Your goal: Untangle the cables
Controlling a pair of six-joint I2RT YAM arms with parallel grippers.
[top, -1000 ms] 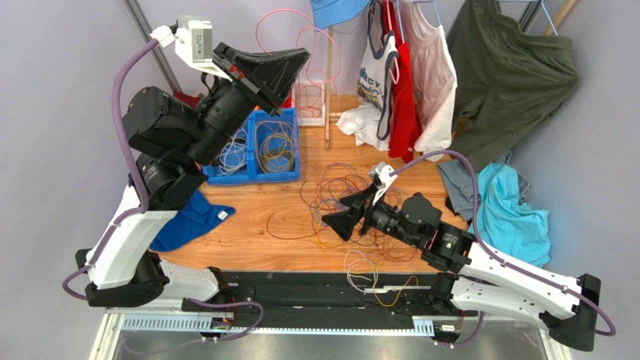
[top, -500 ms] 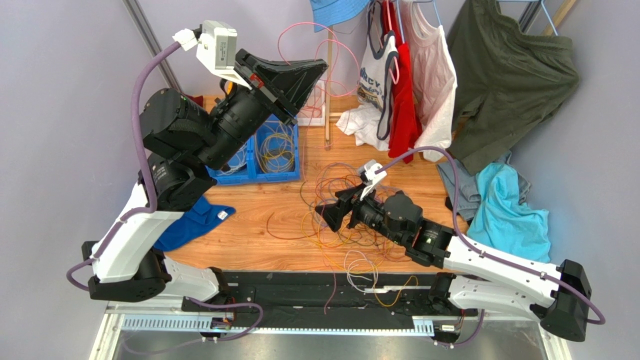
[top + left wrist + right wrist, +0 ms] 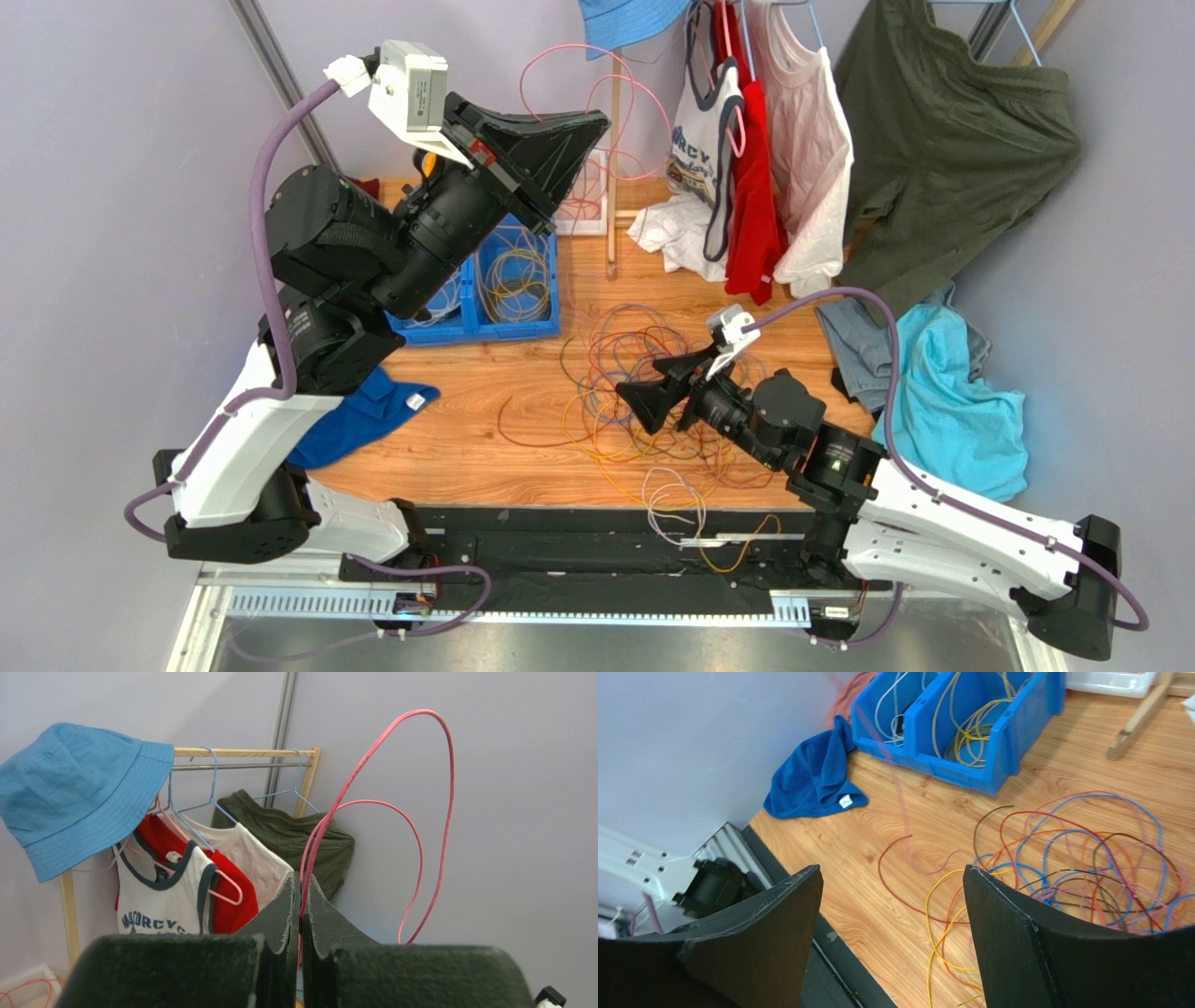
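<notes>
A tangle of thin cables (image 3: 659, 385) in orange, yellow, red, blue, purple and brown lies on the wooden table; it also shows in the right wrist view (image 3: 1081, 861). My left gripper (image 3: 596, 129) is raised high at the back, shut on a pink cable (image 3: 428, 763) that loops above the jaws (image 3: 561, 63). My right gripper (image 3: 634, 399) is open and empty, well above the left side of the tangle; its fingertips (image 3: 808, 882) frame a yellow strand (image 3: 948, 910).
A blue bin (image 3: 540, 315) holds sorted cables, also in the right wrist view (image 3: 1018, 763). A blue cloth (image 3: 358, 413) lies left. A wooden rack (image 3: 246, 752) with clothes and a blue hat (image 3: 70, 791) stands behind. A turquoise garment (image 3: 954, 399) lies right.
My left gripper moved slightly right with the pink cable, then held. My right gripper shifted left toward the tangle, then drew back slightly right, staying open.
</notes>
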